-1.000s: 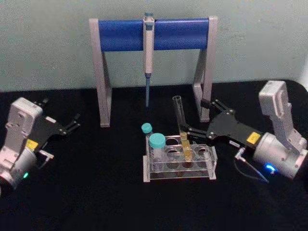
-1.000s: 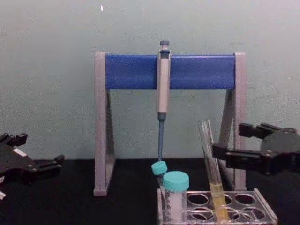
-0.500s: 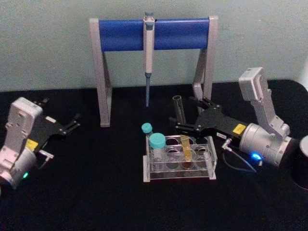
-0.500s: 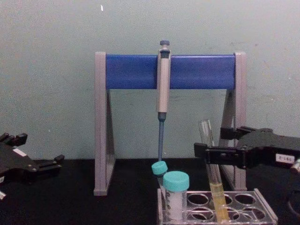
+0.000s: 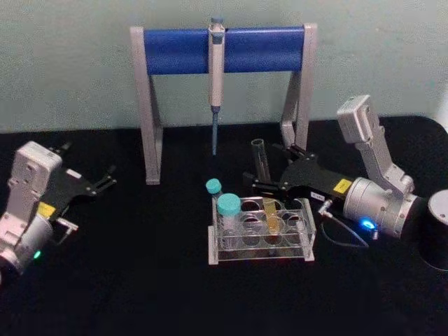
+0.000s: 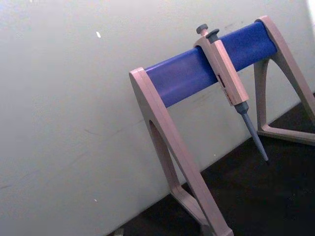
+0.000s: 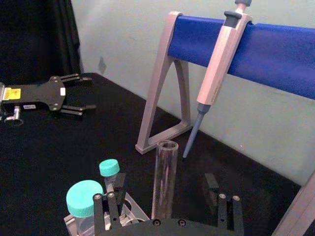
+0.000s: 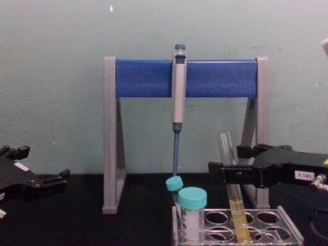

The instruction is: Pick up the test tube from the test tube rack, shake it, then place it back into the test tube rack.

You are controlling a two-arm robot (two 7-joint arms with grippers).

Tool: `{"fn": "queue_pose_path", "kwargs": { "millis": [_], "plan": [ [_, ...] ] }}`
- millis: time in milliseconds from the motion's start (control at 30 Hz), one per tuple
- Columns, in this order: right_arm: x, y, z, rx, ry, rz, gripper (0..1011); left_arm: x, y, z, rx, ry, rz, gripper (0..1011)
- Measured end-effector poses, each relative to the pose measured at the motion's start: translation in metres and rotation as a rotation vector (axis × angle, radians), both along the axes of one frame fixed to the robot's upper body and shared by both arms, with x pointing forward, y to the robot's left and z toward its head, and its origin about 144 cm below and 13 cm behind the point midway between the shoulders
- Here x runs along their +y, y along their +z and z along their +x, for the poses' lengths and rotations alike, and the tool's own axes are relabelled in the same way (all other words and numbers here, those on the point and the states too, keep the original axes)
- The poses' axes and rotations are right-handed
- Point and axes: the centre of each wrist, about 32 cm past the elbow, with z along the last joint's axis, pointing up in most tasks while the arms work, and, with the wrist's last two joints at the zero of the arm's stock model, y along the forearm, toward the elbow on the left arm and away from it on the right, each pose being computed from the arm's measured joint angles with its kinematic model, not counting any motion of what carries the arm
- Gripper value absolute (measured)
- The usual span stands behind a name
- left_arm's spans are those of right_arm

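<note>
The test tube [image 5: 262, 162] stands in the test tube rack [image 5: 260, 246] near the middle of the black bench [image 5: 140, 280]. It sits in a hole to the right of two teal-capped tubes [image 5: 228, 206], its open top leaning a little to the left and yellow liquid filling its lower part. The right gripper [image 5: 269, 168] reaches in from the right, level with the bare glass above the rack. Its jaws are apart, one finger on the near side of the test tube and one on the far side. In the right wrist view the test tube [image 7: 165, 182] rises between the two fingers [image 7: 108, 206] with a gap showing on each side, so nothing is clamped. The chest view has the right gripper [image 8: 224, 159] crossing the test tube [image 8: 225, 146] about halfway up. The left gripper [image 5: 87, 164] rests low at the far left of the bench, well apart from the rack, its jaws also spread. Behind the rack stands a grey-and-blue pipette stand [image 5: 175, 49] with a pipette [image 5: 215, 84] hanging from its bar.
</note>
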Motion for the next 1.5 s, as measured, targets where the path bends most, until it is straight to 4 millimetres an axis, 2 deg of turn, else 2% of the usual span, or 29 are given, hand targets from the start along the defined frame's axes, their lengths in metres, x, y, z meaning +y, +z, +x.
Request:
{"fn": "queue_pose_path", "kwargs": {
  "millis": [767,867,1033,1067,1367,1400,1500],
  "plan": [
    [-0.0012,-0.0003,0.0004,0.007,-0.002,0.004,1000,0.0,0.0,0.0,0.0,0.0,0.0,1001],
    [-0.0012,-0.0004,0.0003,0.007,-0.002,0.004,948,0.0,0.0,0.0,0.0,0.0,0.0,1001],
    [-0.0011,-0.0003,0.0003,0.006,-0.002,0.004,807,0.0,0.0,0.0,0.0,0.0,0.0,1001],
    [-0.0011,-0.0003,0.0003,0.006,-0.002,0.004,807,0.0,0.0,0.0,0.0,0.0,0.0,1001],
    [-0.001,-0.0001,0.0002,0.005,-0.002,0.005,509,0.0,0.0,0.0,0.0,0.0,0.0,1001],
    [-0.001,-0.0001,0.0002,0.005,-0.002,0.005,448,0.0,0.0,0.0,0.0,0.0,0.0,1001],
    [-0.001,-0.0001,0.0002,0.004,-0.002,0.005,389,0.0,0.0,0.0,0.0,0.0,0.0,1001]
  ]
}}
